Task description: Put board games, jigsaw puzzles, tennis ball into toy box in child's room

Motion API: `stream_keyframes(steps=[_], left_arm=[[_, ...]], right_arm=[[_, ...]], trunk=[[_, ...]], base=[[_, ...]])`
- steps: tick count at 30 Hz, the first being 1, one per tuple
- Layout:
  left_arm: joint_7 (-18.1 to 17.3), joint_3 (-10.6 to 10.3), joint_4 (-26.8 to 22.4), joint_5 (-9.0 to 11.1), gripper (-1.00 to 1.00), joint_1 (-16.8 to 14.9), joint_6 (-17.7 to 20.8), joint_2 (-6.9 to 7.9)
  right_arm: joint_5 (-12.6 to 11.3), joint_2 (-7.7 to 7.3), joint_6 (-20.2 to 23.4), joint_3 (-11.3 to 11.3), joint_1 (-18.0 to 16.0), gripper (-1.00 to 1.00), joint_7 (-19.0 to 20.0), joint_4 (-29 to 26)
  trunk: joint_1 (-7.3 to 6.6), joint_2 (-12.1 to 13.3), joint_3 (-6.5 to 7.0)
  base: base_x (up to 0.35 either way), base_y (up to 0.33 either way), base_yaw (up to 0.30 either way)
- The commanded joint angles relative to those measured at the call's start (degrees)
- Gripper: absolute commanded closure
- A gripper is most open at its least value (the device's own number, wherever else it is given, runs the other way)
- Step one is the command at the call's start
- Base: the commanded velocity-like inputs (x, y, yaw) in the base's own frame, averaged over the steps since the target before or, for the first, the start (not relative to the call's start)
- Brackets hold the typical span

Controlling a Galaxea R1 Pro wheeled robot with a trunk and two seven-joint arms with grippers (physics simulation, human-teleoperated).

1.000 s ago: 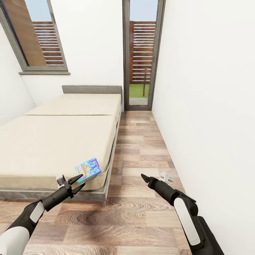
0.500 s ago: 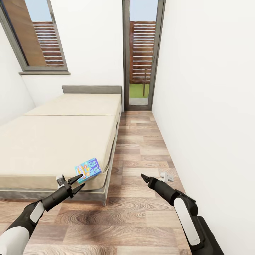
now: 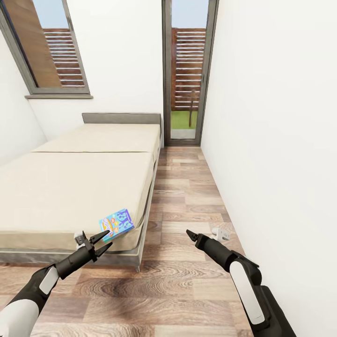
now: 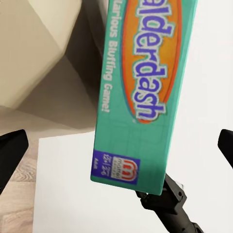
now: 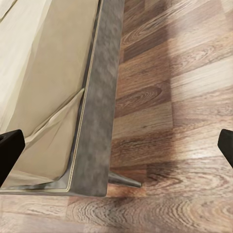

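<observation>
One board game (image 3: pixel 116 224) shows, a flat box with a teal and blue printed cover, lying on the near corner of the bed (image 3: pixel 70 187) and jutting a little past the mattress edge. In the head view its long axis runs slantwise, from the low end nearest the left gripper (image 3: pixel 102 240) up and away toward the floor side of the bed.

The left gripper sits just below and to the near side of that box, its two black fingers spread wide apart with the near end of the box between them; whether a fingertip touches the box cannot be told. In the left wrist view the board game (image 4: pixel 145 92) looms close ahead between the finger (image 4: pixel 10 155) tips, its title lettering running along its length, with the right arm's dark gripper behind it.

The right gripper (image 3: pixel 192 235) hangs over the wood floor (image 3: pixel 187 196), well apart from the box and off to its right, near the white wall (image 3: pixel 271 140). In the right wrist view its fingertips (image 5: pixel 9 145) stand at opposite edges, wide open and empty, with the grey bed frame (image 5: pixel 99 111) and a metal leg (image 5: pixel 124 180) beyond them.
</observation>
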Motion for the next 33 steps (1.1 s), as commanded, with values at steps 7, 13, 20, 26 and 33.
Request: stream_keyframes(steps=[7, 13, 20, 26, 33], left_arm=[[0.07, 0.31, 0.0, 0.37, -1.0, -0.04, -0.17, 0.01], [0.04, 0.31, 0.0, 0.36, -1.0, -0.03, -0.27, 0.0], [0.01, 0.31, 0.0, 0.36, 1.0, -0.03, -0.27, 0.02], [0.07, 0.31, 0.0, 0.4, 1.0, -0.06, -0.21, -0.01], [-0.24, 0.3, 0.0, 0.44, 1.0, -0.04, -0.27, -0.05]], right_arm=[[0.05, 0.03, 0.27, -0.08, -0.02, -1.0, 0.16, -0.04], [0.03, 0.03, 0.26, 0.51, -0.02, -1.0, 0.13, -0.04], [-0.03, 0.03, 0.2, 1.26, -0.02, -1.0, 0.08, -0.04], [-0.04, 0.03, 0.19, 1.4, -0.02, -1.0, 0.07, -0.04], [-0.04, 0.03, 0.19, 1.42, -0.02, -1.0, 0.07, -0.04]], trunk=[[-0.01, -0.02, -0.04], [-0.01, -0.02, -0.04], [-0.01, -0.02, -0.04], [-0.01, -0.02, -0.04], [-0.01, -0.02, -0.04]], base=[[0.0, 0.0, 0.0], [0.0, 0.0, 0.0], [0.0, 0.0, 0.0], [0.0, 0.0, 0.0], [0.0, 0.0, 0.0]])
